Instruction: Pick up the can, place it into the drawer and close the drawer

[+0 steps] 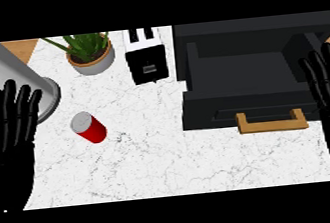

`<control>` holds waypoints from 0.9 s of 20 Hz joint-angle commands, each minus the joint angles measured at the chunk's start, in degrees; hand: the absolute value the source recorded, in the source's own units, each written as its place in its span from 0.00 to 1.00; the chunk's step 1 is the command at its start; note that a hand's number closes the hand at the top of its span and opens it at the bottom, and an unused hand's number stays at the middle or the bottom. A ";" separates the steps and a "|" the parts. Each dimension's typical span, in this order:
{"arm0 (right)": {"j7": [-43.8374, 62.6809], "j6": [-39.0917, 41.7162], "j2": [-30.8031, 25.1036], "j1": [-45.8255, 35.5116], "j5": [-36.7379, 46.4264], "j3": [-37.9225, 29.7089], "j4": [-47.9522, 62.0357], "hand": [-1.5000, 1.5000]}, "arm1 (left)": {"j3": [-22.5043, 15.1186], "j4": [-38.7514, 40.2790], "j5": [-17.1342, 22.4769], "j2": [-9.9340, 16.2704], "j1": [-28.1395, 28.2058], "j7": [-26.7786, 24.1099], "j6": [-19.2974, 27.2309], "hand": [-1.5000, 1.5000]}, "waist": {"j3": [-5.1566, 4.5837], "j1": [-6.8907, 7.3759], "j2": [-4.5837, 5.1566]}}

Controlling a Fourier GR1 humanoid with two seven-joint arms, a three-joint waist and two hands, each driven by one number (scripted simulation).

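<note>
A kitchen: white marble counter [180, 162] carrying a toaster [147, 60] and potted plant [89, 53] beyond the left hand [7, 133].

One can [88, 127], one drawer [245, 78], one toaster [146, 55], one plant [89, 52], two hands [8, 129]

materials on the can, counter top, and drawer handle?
Can: looks like metal, with a glossy red side and a pale silver-grey end.
Counter top: looks like white marble or a marble-look laminate, given the thin grey veins; which one is unclear.
Drawer handle: tan-brown and matte, probably wood, though brushed brass is possible. It sits on a matte black drawer.
</note>
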 commanded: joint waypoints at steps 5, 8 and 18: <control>-1.02 -1.53 1.93 1.50 -1.17 -1.62 -0.28 0.00 | 11.71 4.46 23.03 12.30 2.05 -3.95 -20.58 0.00 | -0.11 -0.75 1.88; 8.23 -5.08 2.54 4.35 -0.35 -3.94 4.68 0.00 | 11.29 12.00 20.31 13.39 4.25 7.43 -16.08 0.00 | -0.07 -1.53 2.54; 9.69 -4.32 2.25 4.69 -2.62 -7.11 4.49 0.00 | 21.03 20.77 30.85 19.50 -2.14 13.45 -23.00 0.00 | 0.00 -1.08 1.94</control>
